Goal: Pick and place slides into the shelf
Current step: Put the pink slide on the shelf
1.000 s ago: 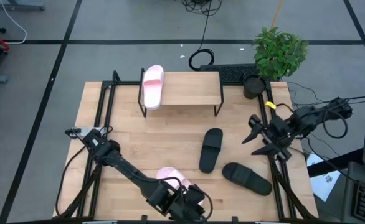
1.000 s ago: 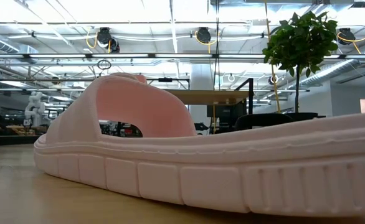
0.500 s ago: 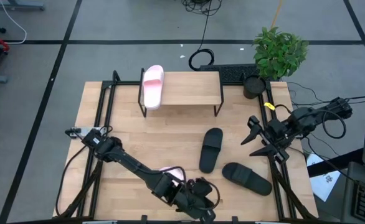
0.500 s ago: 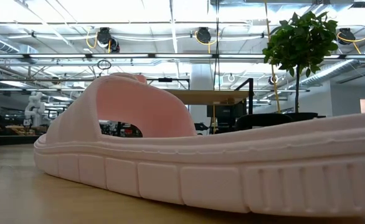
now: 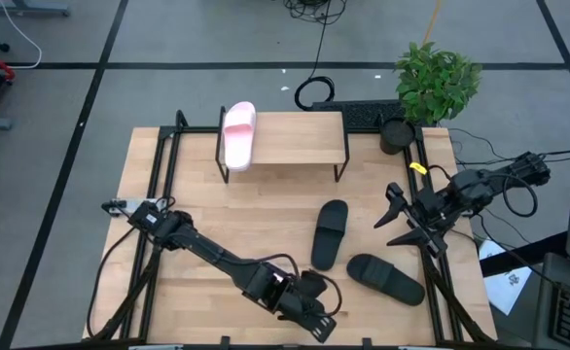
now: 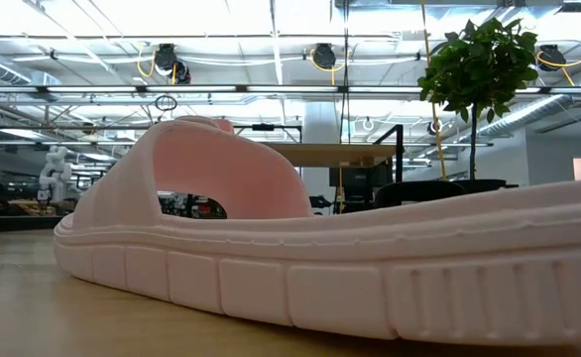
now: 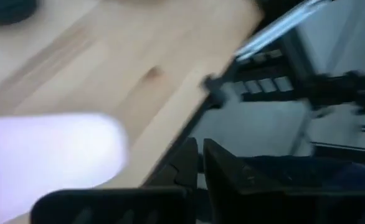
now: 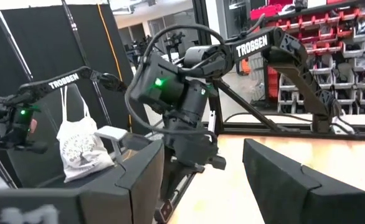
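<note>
Left gripper (image 5: 316, 313) moved slightly, pink slide (image 5: 238, 135) on shelf (image 5: 300, 138)

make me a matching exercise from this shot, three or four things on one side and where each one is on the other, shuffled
Things:
1. pink slide
2. two black slides
3. left gripper
4. right gripper

Places:
A. on the tabletop, between the shelf and the table's near edge
B. on the shelf, at its left end
C. by the table's right edge
D. at the table's near edge

Pairs: 1-B, 2-A, 3-D, 4-C
</note>
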Robot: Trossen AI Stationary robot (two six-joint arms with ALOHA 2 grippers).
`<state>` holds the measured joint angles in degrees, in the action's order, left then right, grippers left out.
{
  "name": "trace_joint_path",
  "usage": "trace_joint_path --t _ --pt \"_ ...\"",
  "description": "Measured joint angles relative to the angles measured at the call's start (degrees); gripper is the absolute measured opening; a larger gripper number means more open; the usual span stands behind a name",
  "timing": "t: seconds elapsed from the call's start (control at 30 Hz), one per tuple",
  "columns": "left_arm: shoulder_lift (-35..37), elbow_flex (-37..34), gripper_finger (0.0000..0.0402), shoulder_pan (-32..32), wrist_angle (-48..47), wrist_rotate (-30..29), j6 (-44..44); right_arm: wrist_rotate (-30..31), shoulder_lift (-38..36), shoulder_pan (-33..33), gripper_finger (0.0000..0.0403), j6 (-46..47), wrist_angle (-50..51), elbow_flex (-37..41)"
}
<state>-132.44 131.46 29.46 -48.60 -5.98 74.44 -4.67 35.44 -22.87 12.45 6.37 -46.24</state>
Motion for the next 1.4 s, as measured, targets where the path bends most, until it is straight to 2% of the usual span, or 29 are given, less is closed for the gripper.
trace_joint_path --t 0.1,0.23,0.4,0.7,1.1,1.4 --pt "0.0 0.0 0.0004 0.1 -5.9 -0.1 1.7 0.2 0.0 0.0 0.021 -0.8 0.0 0.0" --pt "0.0 0.0 0.0004 0.0 -10.0 -0.9 2.9 0.5 0.0 0.0 0.021 -1.6 0.0 0.0" --pt "0.0 0.0 0.0005 -0.6 -12.0 0.9 2.7 3.2 0.0 0.0 0.021 -1.8 -0.1 0.0" --pt "0.0 0.0 0.0002 -0.7 -12.2 4.5 0.6 3.3 0.0 0.0 0.021 -2.5 0.0 0.0" --pt "0.0 0.0 0.0002 -0.8 -18.1 2.7 -0.2 3.2 0.0 0.0 0.021 -2.5 0.0 0.0" --pt "0.0 0.0 0.0052 -0.9 -18.1 2.9 -0.2 3.1 0.0 0.0 0.021 -2.7 0.0 0.0"
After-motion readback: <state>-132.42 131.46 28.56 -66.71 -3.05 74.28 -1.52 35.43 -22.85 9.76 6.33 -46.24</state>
